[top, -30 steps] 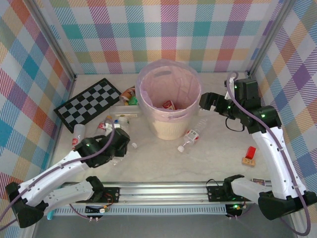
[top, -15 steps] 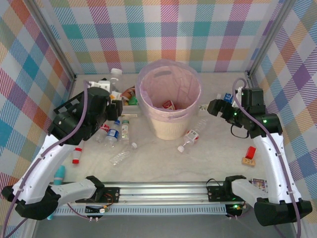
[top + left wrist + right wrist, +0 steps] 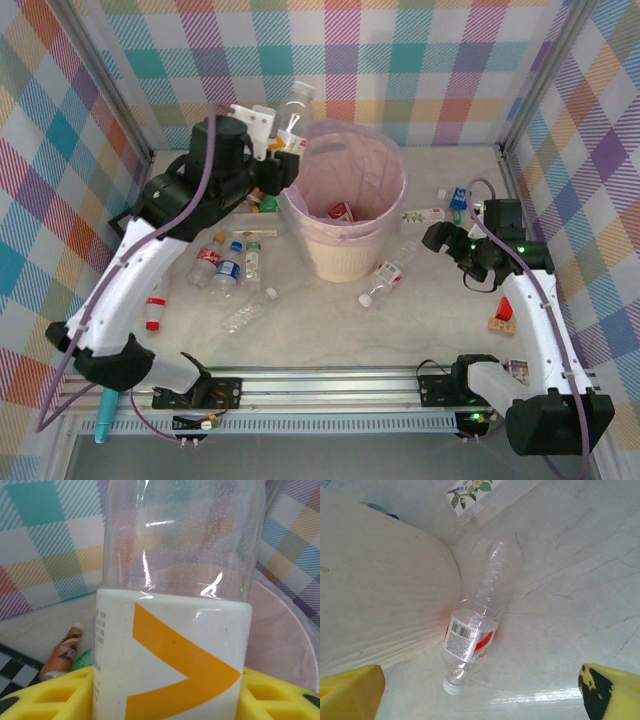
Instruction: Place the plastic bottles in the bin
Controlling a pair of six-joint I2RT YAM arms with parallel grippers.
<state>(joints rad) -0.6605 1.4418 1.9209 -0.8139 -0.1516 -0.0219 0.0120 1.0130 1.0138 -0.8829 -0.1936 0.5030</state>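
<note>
Bottle (image 3: 292, 108) clamped in left gripper (image 3: 287, 135), poised at the bin (image 3: 340, 262) rim; 1 red-and-white carton (image 3: 341, 211) lies inside, loose bottles (image 3: 228, 268) wait around it, right gripper (image 3: 480, 692) spread wide above a clear bottle (image 3: 475, 630).

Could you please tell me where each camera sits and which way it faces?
Top external: above and behind, looking down; left arm, right arm, bin.
Left wrist: faces the orange-labelled bottle between its yellow jaws.
Right wrist: looks down at a clear bottle beside the bin; open yellow jaws below.
Shared: top and right wrist show that bottle.
</note>
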